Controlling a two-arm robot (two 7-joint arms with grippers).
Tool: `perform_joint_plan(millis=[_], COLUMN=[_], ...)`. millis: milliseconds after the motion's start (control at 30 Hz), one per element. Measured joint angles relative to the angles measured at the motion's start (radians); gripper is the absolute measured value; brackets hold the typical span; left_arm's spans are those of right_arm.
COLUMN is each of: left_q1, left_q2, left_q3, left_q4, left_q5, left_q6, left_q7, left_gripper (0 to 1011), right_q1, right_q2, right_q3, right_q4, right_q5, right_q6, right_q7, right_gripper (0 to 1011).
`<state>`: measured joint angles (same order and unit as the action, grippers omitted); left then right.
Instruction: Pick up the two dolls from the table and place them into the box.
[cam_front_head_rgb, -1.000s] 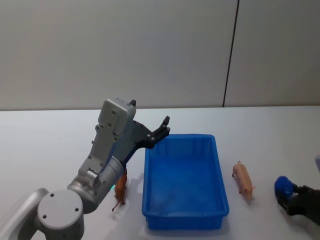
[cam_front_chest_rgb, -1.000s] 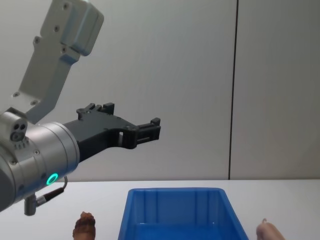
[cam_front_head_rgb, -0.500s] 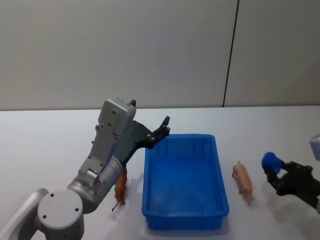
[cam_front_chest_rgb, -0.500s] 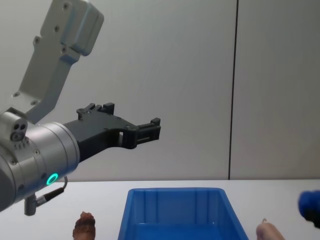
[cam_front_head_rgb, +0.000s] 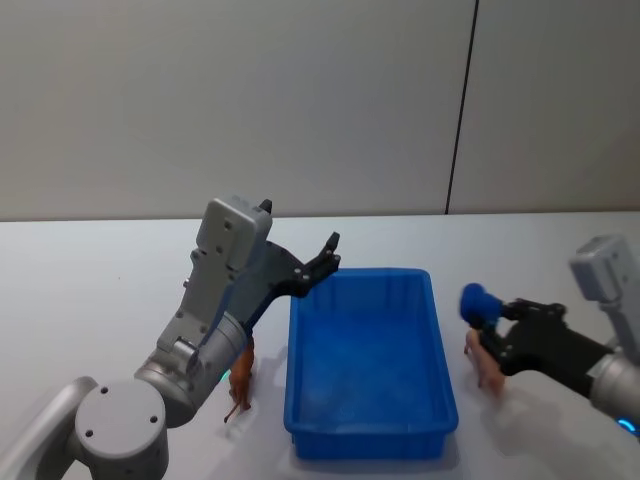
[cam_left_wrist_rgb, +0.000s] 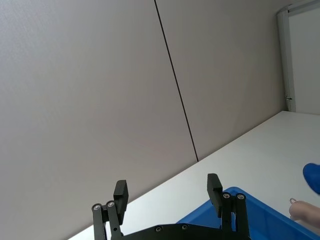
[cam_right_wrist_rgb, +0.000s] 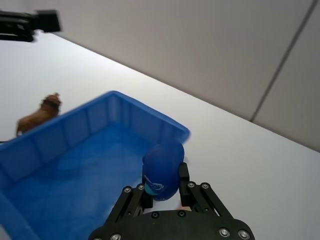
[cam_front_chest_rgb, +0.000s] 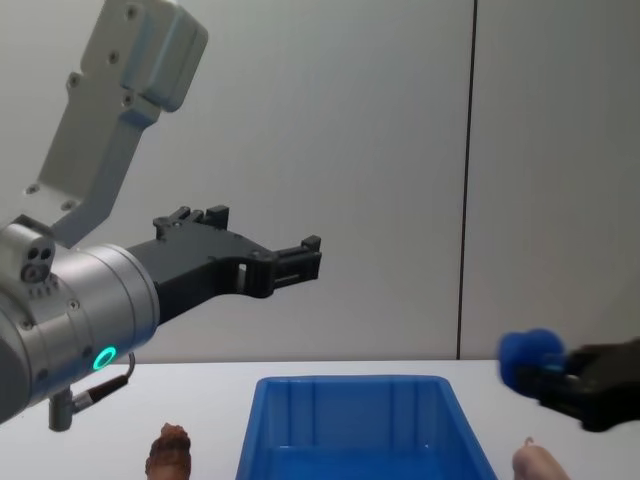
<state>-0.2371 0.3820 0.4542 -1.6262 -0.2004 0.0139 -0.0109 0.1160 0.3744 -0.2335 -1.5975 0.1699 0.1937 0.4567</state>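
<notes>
Head view: one blue box (cam_front_head_rgb: 370, 438) stands on the tabletop (cam_front_head_rgb: 100, 270), with one reddish-brown doll (cam_front_head_rgb: 240, 375) just left of it and one pink doll (cam_front_head_rgb: 488, 375) to its right. One blue-tipped right gripper (cam_front_head_rgb: 482, 308) hangs over the pink doll; its opening cannot be told. Left wrist view: one left gripper (cam_left_wrist_rgb: 167, 192), jaws wide apart, empty, raised near the box's far left corner.

Your left arm (cam_front_head_rgb: 215, 310) is bent up high. Your left hand (cam_front_head_rgb: 322, 262) points forward in the air, and its two fingers (cam_left_wrist_rgb: 120, 190) are spread wide apart. Your right arm (cam_front_head_rgb: 612, 380) reaches in low from the right side. Your right hand (cam_front_head_rgb: 487, 325) points to the left, with a round blue lump (cam_front_head_rgb: 477, 301) at its tip.
</notes>
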Motion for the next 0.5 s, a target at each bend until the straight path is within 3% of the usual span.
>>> perform_joint_plan(millis=[367,500], left_q1=[0.0,0.0], left_q2=[0.0,0.0], left_q3=[0.0,0.0], left_q4=[0.0,0.0], left_q5=[0.0,0.0], left_q6=[0.0,0.0], left_q7=[0.0,0.0], left_gripper=[1001,1001], right_q1=[0.054,0.07], right_q2=[-0.069,-0.089], right_q3=[-0.067,-0.086], right_q4=[0.017,0.034], right_q5=[-0.063,-0.083], right_q6=[0.032,0.04], right_q7=[0.105,0.123], right_gripper=[222,347])
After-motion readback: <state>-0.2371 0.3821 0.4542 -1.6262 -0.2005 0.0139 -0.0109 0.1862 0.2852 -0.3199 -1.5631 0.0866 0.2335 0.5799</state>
